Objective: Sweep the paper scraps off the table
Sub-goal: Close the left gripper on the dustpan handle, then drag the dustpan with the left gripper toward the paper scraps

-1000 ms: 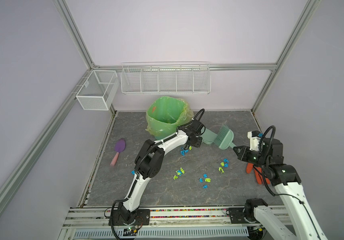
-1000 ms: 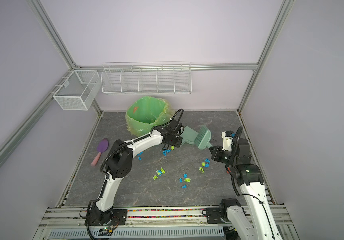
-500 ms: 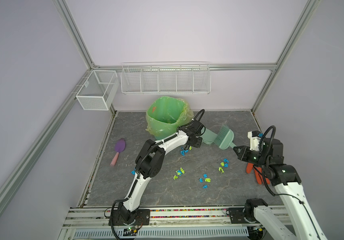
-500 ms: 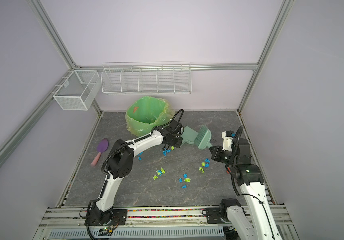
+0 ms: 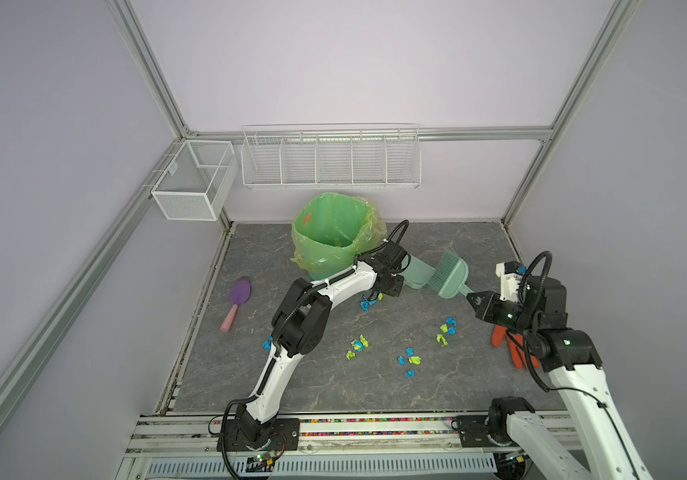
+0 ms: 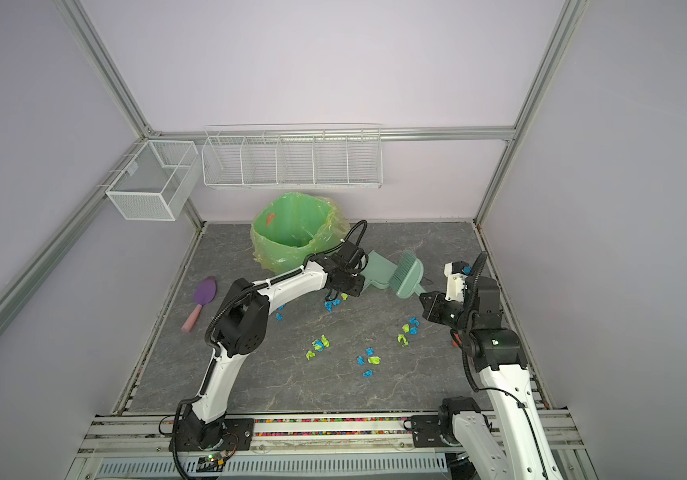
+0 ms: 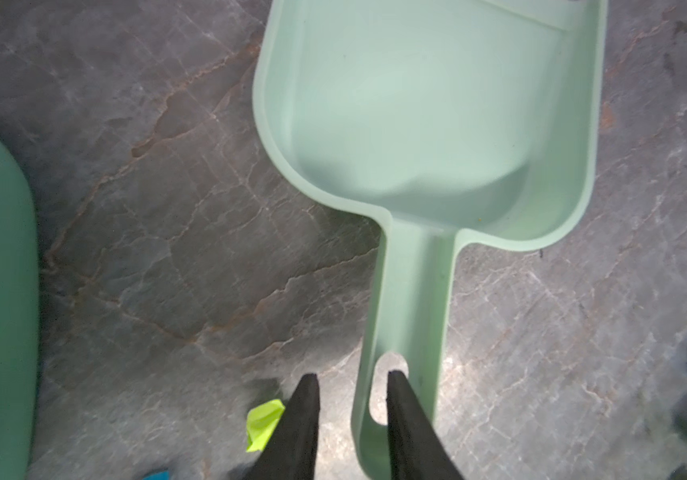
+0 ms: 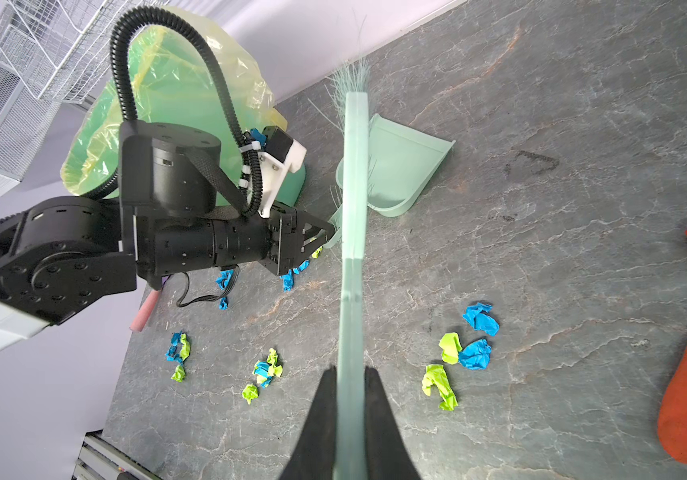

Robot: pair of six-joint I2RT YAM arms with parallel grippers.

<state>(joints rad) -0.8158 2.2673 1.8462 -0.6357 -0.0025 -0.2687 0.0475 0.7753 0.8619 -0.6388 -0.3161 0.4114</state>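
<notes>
Clamped by right gripper (image 8: 348,372): brush (image 5: 454,276) handle. Straddled by parted left gripper (image 7: 352,374): dustpan (image 7: 416,104) handle edge, far centre. Scattered over table (image 5: 333,386): paper scraps (image 5: 358,344).

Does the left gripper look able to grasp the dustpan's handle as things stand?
Probably yes: the left gripper is open at the end of the dustpan handle, one side wall between its jaws, nothing blocking.

Green-lined bin (image 5: 325,232) at the back; purple scoop (image 5: 239,291) left; orange glove (image 5: 498,337) right; wire baskets (image 5: 330,160) above.
</notes>
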